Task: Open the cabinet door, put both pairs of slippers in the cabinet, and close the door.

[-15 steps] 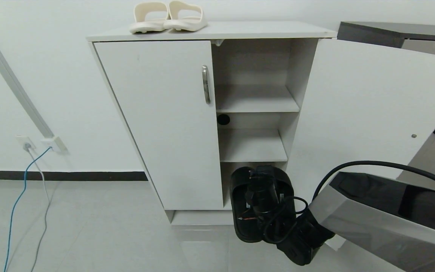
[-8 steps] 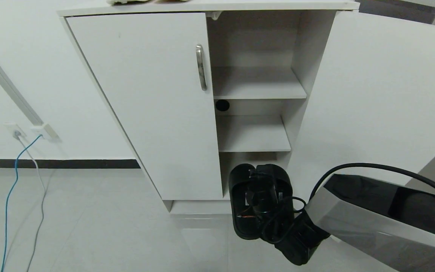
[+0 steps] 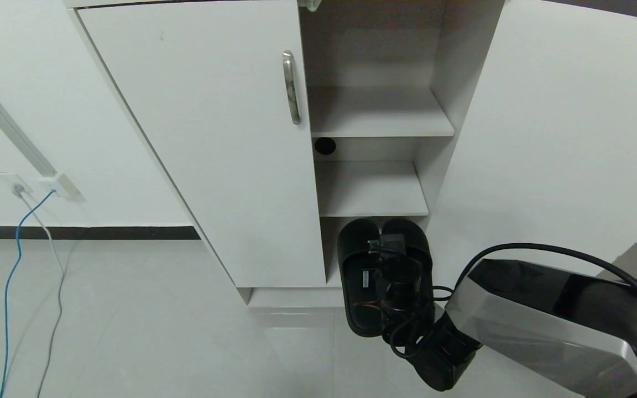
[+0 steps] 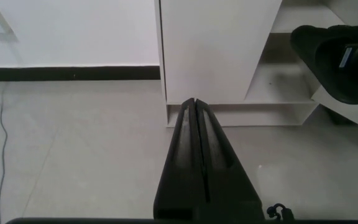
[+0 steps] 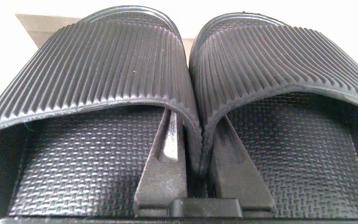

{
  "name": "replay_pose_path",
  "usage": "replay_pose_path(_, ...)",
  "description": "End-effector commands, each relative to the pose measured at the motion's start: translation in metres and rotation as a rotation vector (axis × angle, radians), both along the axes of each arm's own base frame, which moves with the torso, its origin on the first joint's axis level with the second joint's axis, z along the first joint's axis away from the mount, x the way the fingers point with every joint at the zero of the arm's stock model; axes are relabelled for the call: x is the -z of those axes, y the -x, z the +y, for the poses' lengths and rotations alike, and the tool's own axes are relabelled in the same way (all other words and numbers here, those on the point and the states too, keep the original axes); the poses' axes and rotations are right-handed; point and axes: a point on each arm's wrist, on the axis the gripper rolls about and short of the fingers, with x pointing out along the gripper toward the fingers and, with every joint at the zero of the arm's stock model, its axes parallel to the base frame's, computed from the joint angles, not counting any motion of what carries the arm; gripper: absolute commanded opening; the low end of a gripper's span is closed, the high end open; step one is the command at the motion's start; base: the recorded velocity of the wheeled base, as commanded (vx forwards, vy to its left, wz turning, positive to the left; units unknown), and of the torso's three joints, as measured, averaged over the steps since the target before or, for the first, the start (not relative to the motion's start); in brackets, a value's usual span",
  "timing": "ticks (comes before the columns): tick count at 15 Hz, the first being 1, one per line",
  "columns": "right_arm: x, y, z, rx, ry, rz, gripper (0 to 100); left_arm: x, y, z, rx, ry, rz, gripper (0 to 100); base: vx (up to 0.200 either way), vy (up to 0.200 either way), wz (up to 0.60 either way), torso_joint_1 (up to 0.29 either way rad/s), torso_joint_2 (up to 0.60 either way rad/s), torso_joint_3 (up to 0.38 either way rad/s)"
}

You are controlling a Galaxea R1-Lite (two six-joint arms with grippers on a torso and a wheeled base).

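gripping the black slippers (image 3: pixel 361 276) with the right pincer (image 5: pixel 196 124), fingers (image 5: pixel 169 149) narrowly parted and squeezed on the pair's two touching inner walls under the straps. holding them at the mouth of the cabinet's (image 3: pixel 376 188) bottom compartment, toes inward, heels out over the floor (image 3: pixel 130 331), beside the open right door (image 3: pixel 545 138). with the left pincer (image 4: pixel 195 109) pressed fully together on nothing, low before the cabinet base.

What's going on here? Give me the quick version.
The right end effector is shut on a pair of black ribbed rubber slippers, pinching their inner sides together, toes at the mouth of the bottom compartment of the white two-door cabinet. Its right door stands open; the left door is closed. The left end effector is shut, low over the grey tiled floor before the cabinet.
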Motion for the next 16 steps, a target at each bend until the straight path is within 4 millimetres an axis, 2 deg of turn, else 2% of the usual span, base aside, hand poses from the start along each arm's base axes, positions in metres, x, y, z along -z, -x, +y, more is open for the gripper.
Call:
replay_pose_path(1, 0.0004, -0.0002, 0.0000, 0.000, 0.000, 0.000, 0, 0.0001, -0.0001, 0.0000, -0.001, -0.001, 0.002, 0, 0.200, 0.000, 0.00, 0.002, 0.00, 0.002)
replay_pose_path(12, 0.0001, -0.0004, 0.0002, -0.001, -0.001, -0.001, 0, -0.0001, -0.0001, 0.0001, -0.002, -0.001, 0.001, 0, 0.200, 0.000, 0.00, 0.001, 0.00, 0.000)
replay_pose_path(16, 0.0027, -0.0007, 0.0006, -0.003, 0.002, 0.004, 0, -0.0001, -0.0001, 0.0000, -0.001, -0.001, 0.001, 0, 0.000, 0.000, 0.00, 0.000, 0.00, 0.000)
